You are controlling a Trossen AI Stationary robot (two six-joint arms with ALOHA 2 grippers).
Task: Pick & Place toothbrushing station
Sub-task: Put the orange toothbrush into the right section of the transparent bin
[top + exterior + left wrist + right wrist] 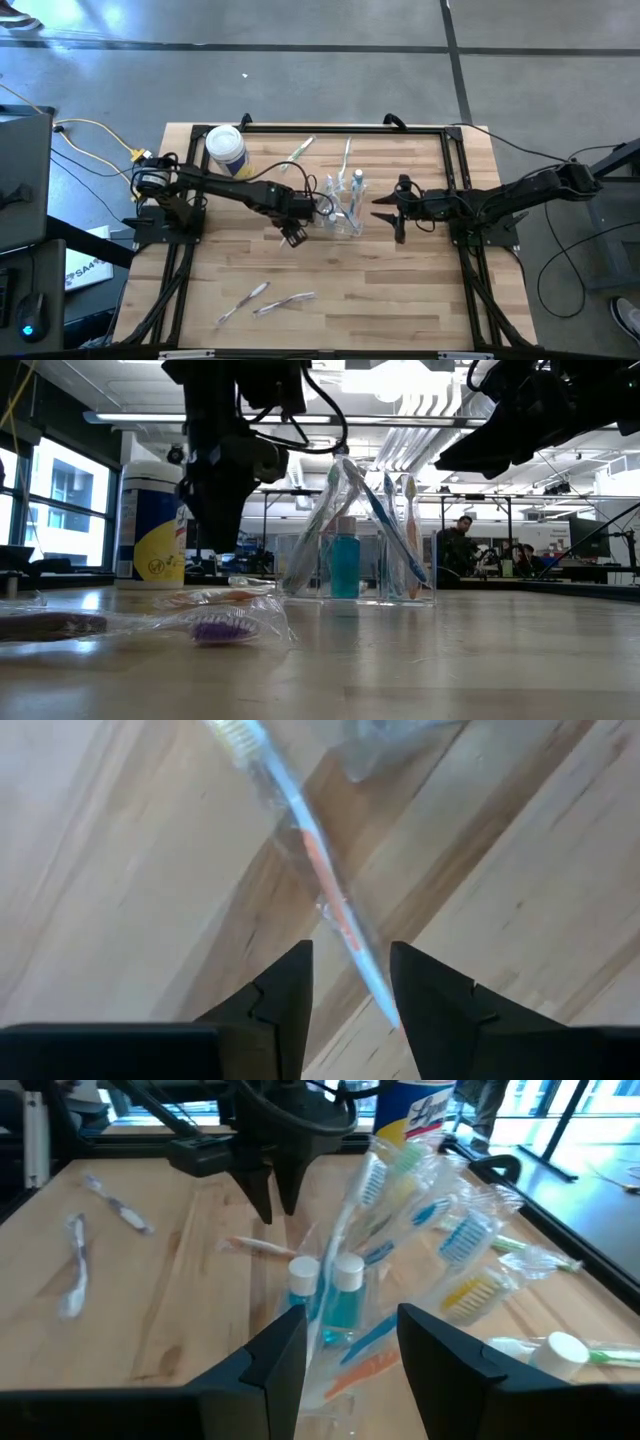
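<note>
The toothbrushing station [345, 205], a clear plastic holder, stands on the table's middle with several wrapped toothbrushes and two small blue bottles in it; it also shows in the low view [350, 560] and the right wrist view [340, 1305]. My left gripper [305, 207] points down just left of it, open, its fingers on either side of the handle end of a wrapped toothbrush [315, 860] that lies flat on the wood. My right gripper [388, 212] is open and level, just right of the station, and touches nothing.
A white tub with a yellow label [225, 150] stands at the far left. Loose wrapped toothbrushes lie near the far edge [300, 152] [347, 155] and near the front [243, 300] [285, 302]. Black frame rails [455, 180] run along the table's sides.
</note>
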